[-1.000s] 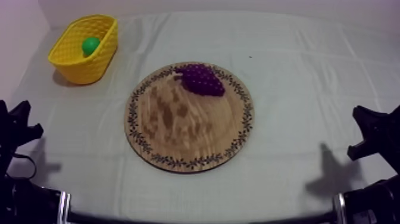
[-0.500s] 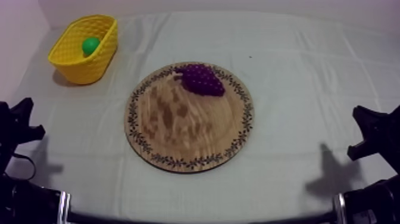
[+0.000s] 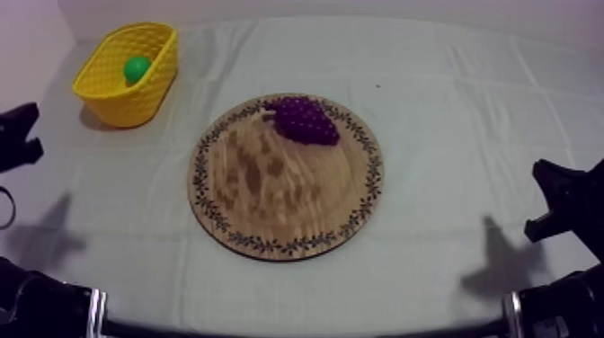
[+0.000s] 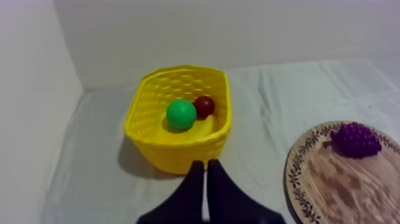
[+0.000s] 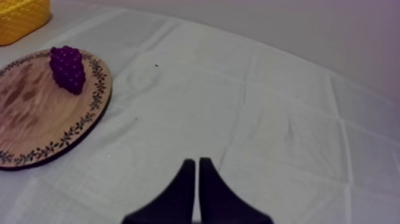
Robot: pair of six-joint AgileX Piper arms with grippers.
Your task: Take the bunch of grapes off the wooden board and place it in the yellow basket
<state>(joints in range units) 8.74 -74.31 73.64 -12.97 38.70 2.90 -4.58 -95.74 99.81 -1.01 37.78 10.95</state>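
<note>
From above, the grapes [image 3: 306,120] lie on the far part of the wooden board [image 3: 270,193], just inside its patterned rim; the yellow basket [image 3: 106,90] stands well apart at the far left with a green ball [image 3: 137,68] inside. The left gripper [image 3: 20,135] hangs at the left edge, short of the basket; the right gripper [image 3: 559,200] sits low at the right edge, far from the board. The bunch's long axis runs slantwise, with what looks like the stem end toward the basket side and the other end toward the board's right rim.

From the left wrist, the fingers lie pressed together as a narrow wedge, holding nothing, and aim at the basket's near wall; a small red fruit [image 4: 204,106] sits beside the ball; the grapes are off to the side on the board.

From the right wrist, the fingers are likewise closed to a wedge and empty, over bare cloth; here the bunch tapers toward the camera.

The reach is not yet made; the left arm seems the natural one; it should turn toward the board, spread its fingers wide, descend over the thick middle and close across the short axis.
</note>
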